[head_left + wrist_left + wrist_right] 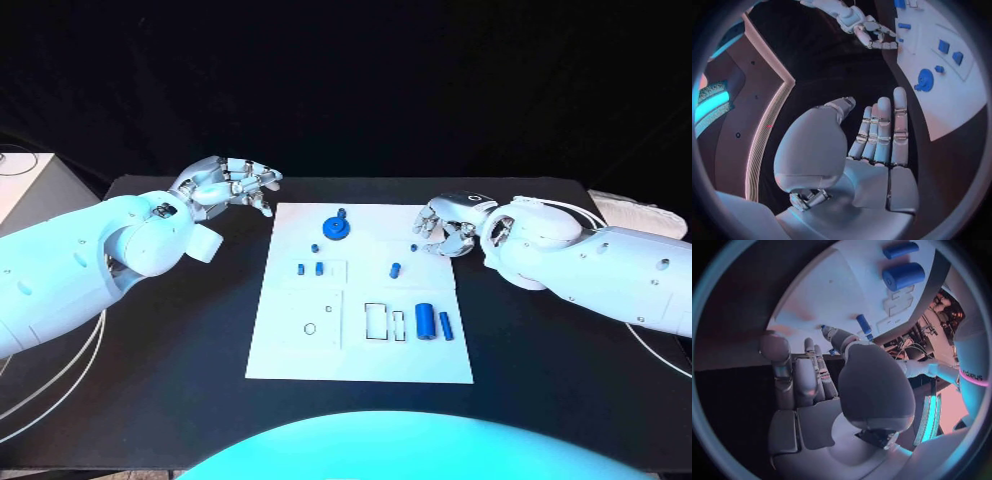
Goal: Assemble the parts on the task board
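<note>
The left hand [231, 186] hovers over the surface [173, 330] off the task board's [361, 360] far left corner, fingers apart, holding nothing. Blue parts [426, 320] lie on the board. At its right edge, the right hand [450, 226] curls loosely, empty.

Left hand [231, 185] hovers open with fingers extended side by side, holding nothing; right hand [451, 224] hovers with fingers loosely curled and apart, empty, both white arms reaching in from opposite sides.

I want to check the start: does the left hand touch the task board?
Apart. In the head view, black table separates the left hand from the task board.
</note>
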Tool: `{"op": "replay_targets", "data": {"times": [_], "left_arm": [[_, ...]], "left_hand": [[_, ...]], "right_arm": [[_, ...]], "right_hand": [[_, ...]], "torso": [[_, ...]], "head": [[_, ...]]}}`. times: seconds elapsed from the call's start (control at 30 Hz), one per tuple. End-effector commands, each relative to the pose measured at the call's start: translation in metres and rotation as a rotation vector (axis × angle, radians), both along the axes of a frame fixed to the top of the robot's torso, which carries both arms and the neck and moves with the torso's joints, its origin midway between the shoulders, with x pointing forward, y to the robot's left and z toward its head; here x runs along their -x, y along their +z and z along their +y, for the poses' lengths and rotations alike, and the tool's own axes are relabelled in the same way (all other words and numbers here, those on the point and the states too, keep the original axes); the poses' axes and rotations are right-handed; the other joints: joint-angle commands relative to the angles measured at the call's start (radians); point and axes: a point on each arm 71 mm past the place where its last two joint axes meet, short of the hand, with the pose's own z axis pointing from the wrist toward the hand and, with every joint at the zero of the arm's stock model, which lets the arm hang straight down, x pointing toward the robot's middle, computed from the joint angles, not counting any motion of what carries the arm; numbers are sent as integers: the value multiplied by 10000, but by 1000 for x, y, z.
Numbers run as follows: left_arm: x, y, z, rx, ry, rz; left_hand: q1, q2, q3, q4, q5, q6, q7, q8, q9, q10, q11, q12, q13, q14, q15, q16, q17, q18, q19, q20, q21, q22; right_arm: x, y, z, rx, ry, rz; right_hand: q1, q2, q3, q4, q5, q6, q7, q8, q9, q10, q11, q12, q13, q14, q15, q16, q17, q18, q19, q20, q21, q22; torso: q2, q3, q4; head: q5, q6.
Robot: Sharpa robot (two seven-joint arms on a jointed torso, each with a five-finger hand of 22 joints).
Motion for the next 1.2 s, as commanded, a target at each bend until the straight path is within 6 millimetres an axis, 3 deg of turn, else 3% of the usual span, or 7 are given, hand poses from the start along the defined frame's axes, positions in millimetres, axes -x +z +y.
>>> {"op": "replay_targets", "data": {"times": [0.03, 0.23, 0.47, 0.5, 0.6, 1.03, 1.2], "left_arm": [[2, 6, -6, 1133, -289, -139], [4, 6, -7, 1146, -355, -177], [4, 6, -8, 1056, -378, -188], [4, 6, -8, 1044, -372, -189], [4, 6, -8, 1023, -365, -191], [4, 5, -10, 989, -398, -165], [4, 5, -10, 941, -416, -140]], "left_hand": [[103, -26, -71, 1, -49, -35, 9, 29, -11, 18, 46, -64, -13, -36, 33, -42, -4, 146, 63, -2, -60, -13], [188, -36, -114, -4, -47, -56, 20, 40, -26, 27, 54, -83, -37, -25, 36, -43, 0, 146, 121, -4, -112, -61], [241, -39, -140, -9, -46, -59, 28, 52, -34, 30, 58, -96, -53, -10, 35, -35, 5, 146, 163, -7, -138, -87], [263, -40, -150, -11, -45, -66, 33, 53, -38, 28, 61, -103, -60, -6, 36, -33, 7, 145, 179, -8, -148, -97], [306, -43, -188, 0, -44, -137, 59, 31, -63, 13, 78, -125, -82, 3, 45, -30, 11, 142, 221, -8, -182, -128], [347, -37, -205, -3, -41, -164, 72, 30, -73, 9, 86, -135, -94, 8, 49, -28, 14, 141, 248, -7, -202, -147], [358, -37, -210, -4, -41, -172, 75, 29, -76, 6, 89, -138, -98, 9, 50, -28, 15, 141, 256, -7, -207, -152]], "right_arm": [[0, -4, 2, 1273, -48, -526], [2, -8, 7, 1415, 4, -578], [4, -11, 13, 1108, 124, -595], [5, -11, 14, 1014, 143, -590], [6, -12, 17, 825, 218, -576], [9, -16, 26, 468, 406, -516], [10, -18, 28, 494, 433, -409]], "right_hand": [[44, -90, -217, 25, -90, -9, 60, -98, 32, -155, 6, -13, -11, 369, 100, 224, 193, -79, 64, 19, 66, 57], [188, -30, -683, 132, -153, -49, 60, -178, 76, -288, 8, 12, 2, 345, 107, 480, 367, -90, 64, 43, 289, 318], [321, 141, -717, 231, -88, 113, 73, -137, 141, -118, 22, 78, 53, 342, 117, 638, 469, -132, 103, 54, 573, 665], [372, 199, -634, 261, -72, 245, 150, -92, 175, -75, 65, 81, 64, 358, 147, 739, 564, -175, 148, 69, 787, 926], [477, 256, -394, 280, -182, 399, 158, -60, 214, 24, 69, 88, 82, 364, 160, 856, 646, -205, 172, 88, 998, 1179], [601, 221, 814, 239, -287, 914, -2, 94, 435, 715, -91, 146, 183, 337, 45, 1108, 708, -433, 391, 17, 2395, 2902], [558, 203, 1024, 180, -293, 1037, -52, 174, 527, 917, -147, 165, 235, 323, 7, 1123, 665, -506, 456, -14, 2782, 3391]], "torso": [[-28, -26, -21], [-14, -17, -1], [12, -8, -8], [15, -3, -8], [13, 4, 0], [2, 1, -6], [-2, -10, -10]], "head": [[-59, 1], [-65, 1], [-29, 1], [-25, 1], [-28, 1], [14, 1], [22, 1]]}}
